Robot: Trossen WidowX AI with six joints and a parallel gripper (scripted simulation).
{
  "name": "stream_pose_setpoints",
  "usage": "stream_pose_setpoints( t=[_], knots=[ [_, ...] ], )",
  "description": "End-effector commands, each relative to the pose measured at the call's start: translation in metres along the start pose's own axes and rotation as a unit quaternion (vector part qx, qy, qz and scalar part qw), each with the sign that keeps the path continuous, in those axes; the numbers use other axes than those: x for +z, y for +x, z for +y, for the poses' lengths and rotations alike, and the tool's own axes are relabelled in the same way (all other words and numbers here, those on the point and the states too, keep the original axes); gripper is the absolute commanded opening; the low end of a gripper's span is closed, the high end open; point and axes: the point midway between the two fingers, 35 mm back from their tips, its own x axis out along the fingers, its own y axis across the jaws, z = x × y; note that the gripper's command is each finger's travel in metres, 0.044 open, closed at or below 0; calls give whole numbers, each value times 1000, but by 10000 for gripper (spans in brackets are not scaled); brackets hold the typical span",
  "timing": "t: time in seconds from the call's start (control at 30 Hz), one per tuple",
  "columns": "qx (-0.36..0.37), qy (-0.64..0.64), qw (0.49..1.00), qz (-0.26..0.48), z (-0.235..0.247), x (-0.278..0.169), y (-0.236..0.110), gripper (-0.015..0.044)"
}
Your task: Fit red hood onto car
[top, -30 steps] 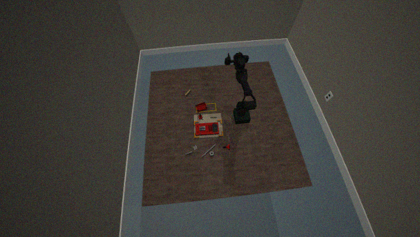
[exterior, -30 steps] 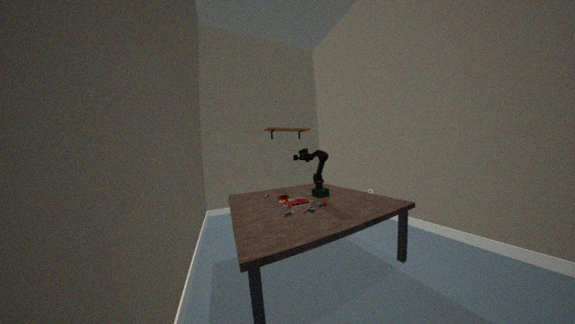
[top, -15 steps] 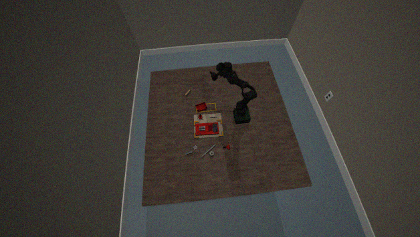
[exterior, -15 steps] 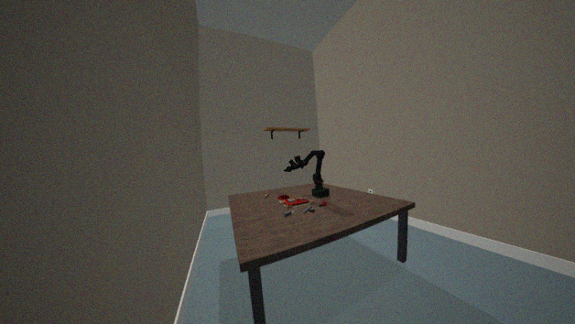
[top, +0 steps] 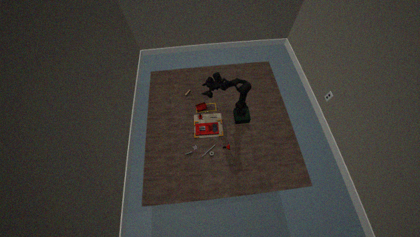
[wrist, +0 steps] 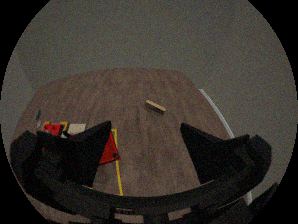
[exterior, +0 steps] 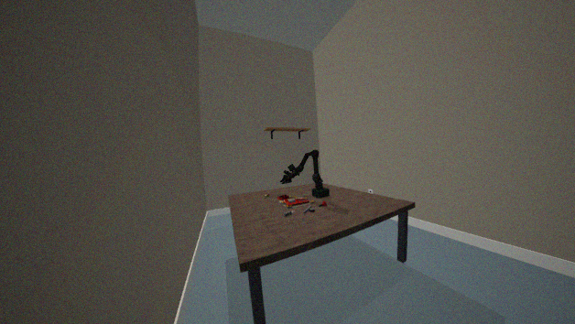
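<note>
The red hood (top: pixel 200 106) (exterior: pixel 282 197) (wrist: pixel 109 149) lies on the table inside a yellow outline (top: pixel 213 110); in the wrist view my left finger partly hides it. The red car chassis (top: pixel 206 128) (exterior: pixel 297 200) with its dark engine block sits in a white jig (top: pixel 212 117) just in front of the hood. My gripper (top: pixel 208 88) (exterior: pixel 284 178) (wrist: pixel 147 125) is open and empty. It hangs in the air above the table, behind the hood and well above it.
A small wooden block (top: pixel 188 92) (wrist: pixel 156 106) lies behind the hood to the left. Several small loose parts (top: pixel 207 151) and a small red piece (top: pixel 228 146) lie in front of the jig. The arm's base (top: pixel 241 114) stands right of the jig. A wall shelf (exterior: pixel 287 130) hangs behind.
</note>
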Motion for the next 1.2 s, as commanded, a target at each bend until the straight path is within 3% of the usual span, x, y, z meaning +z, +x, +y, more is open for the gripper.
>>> stream_pose_setpoints(
  t=[0.0, 0.2, 1.17],
  knots=[
    [104, -41, 994, 11, 51, -22, 21, 440],
    [206, -78, 975, 11, 103, -42, 33, 440],
    [205, -81, 975, 9, 101, -54, 41, 440]
  ],
)
